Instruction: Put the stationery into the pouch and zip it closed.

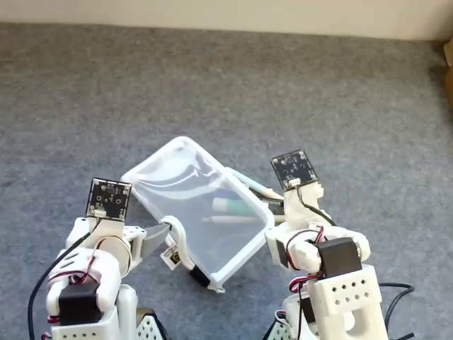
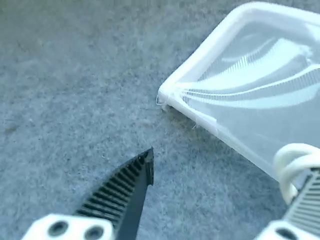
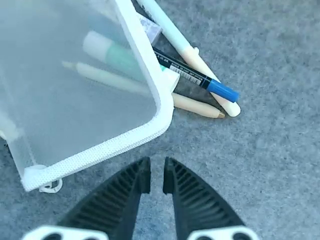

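Your right gripper (image 3: 156, 167) sits closest, low over the carpet (image 1: 318, 92) just off the near right corner of the pouch (image 1: 170, 170), its jaws drawn to a narrow slit with nothing between them. Your left gripper (image 2: 227, 170) is by the opposite long edge, jaws spread wide. A white loop (image 2: 292, 160) curls against one jaw, but that jaw is cut off at the frame's edge, so you cannot tell whether the loop is hooked on it or only touching. Between the two arms the pouch lies flat on the carpet, translucent with a white rim. Its long axis runs diagonally, the near end toward your right arm and the far end toward the left. Stationery pokes out past its right long edge, just beyond your right gripper, all slanting across that edge. You have a cream pencil (image 3: 197, 106) with its tip pointing away from the pouch, a black marker (image 3: 195, 77) with its blue cap outward, and farther off a pale pen (image 3: 172, 35) with its rounded end outward. A green-and-white tube (image 3: 112, 55) shows through the pouch wall beside them. You cannot make out whether these pieces lie partly inside the pouch or under it, nor where the zip runs.
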You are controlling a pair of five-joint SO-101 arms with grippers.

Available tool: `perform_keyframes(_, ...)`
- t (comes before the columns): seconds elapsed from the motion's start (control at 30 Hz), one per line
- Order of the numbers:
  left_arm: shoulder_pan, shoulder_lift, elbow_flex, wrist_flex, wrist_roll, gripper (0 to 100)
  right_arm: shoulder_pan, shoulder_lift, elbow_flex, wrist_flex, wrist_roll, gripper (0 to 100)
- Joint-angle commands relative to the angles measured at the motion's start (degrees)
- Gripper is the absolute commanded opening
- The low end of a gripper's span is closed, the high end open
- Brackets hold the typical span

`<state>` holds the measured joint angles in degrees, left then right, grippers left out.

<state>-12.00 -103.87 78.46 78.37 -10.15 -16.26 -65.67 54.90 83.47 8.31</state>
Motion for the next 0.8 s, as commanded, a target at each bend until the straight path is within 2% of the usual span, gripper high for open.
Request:
perform_keyframes(0.0,0.48,0.13,-4.79,0.88,-1.14,43,-0.57,1.01,-3.47,0.31,0.62,5.0)
perform_keyframes(0.13,1.01,3.47,-9.36,4.40,-4.04,43,-0.57,1.10,-3.47,0.31,0.62,5.0)
perform_keyframes(0.37,2.95,26.77,-19.91,6.24,-6.07,43,-0.57,1.10,-3.47,0.31,0.53,5.0)
perform_keyframes(0.6,2.86,44.97,-33.45,13.36,-12.48,43,-0.57,1.10,-3.12,0.31,0.53,5.0)
perform_keyframes(0.77,-0.84,51.56,-35.82,15.30,-19.08,43,-0.57,1.10,-3.12,0.31,0.53,5.0)
